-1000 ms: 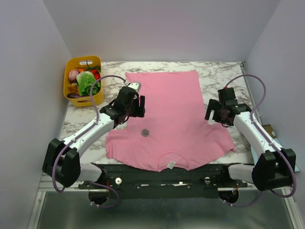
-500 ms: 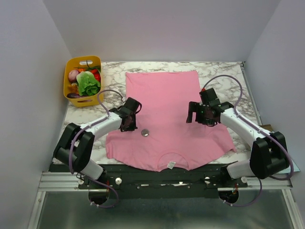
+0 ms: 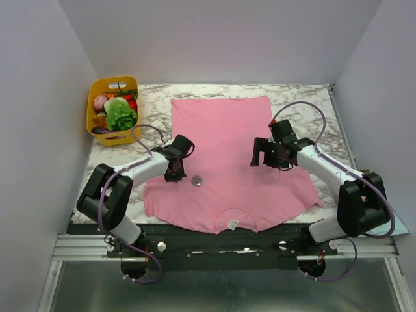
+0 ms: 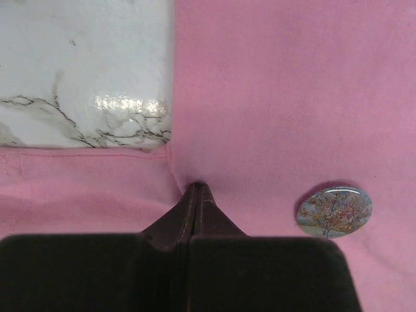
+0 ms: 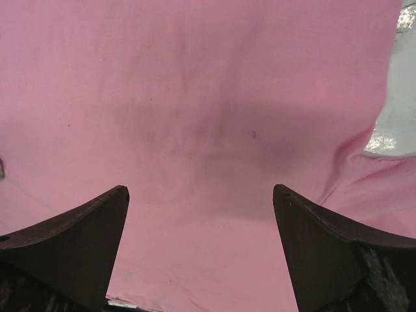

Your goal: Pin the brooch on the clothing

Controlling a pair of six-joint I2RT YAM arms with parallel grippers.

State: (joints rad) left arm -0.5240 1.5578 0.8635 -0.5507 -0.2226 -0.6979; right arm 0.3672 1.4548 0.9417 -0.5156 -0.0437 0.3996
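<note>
We logged the brooch (image 3: 197, 181) lying flat and face up on the pink T-shirt (image 3: 227, 130), on the chest area towards the left sleeve. From above it read only as a tiny grey disc. In the left wrist view the brooch (image 4: 334, 211) showed more: round, glossy, with a thin pale rim. Its face carried a picture of a tree with pinkish-orange foliage on a pale blue-grey ground, and a narrow shadow ran along its upper edge. The T-shirt was spread flat on the white marbled counter (image 3: 305, 104), hem at the far side and neckline at the near edge, where a small white label (image 3: 233, 225) showed. The left fingers (image 4: 195, 218) were pressed together, their tips down on the cloth at the corner where the left sleeve meets the body. The cloth puckered slightly there, and we could not tell whether any of it was caught between them. The brooch lay near these tips, on their right in the wrist view, and apart from them. The right fingers (image 5: 78, 240) stood wide apart over the right half of the T-shirt, with a soft shadow on the cloth ahead of them. They did not touch it. A yellow basket (image 3: 116, 137) of vegetables sat at the far left corner of the counter.
</note>
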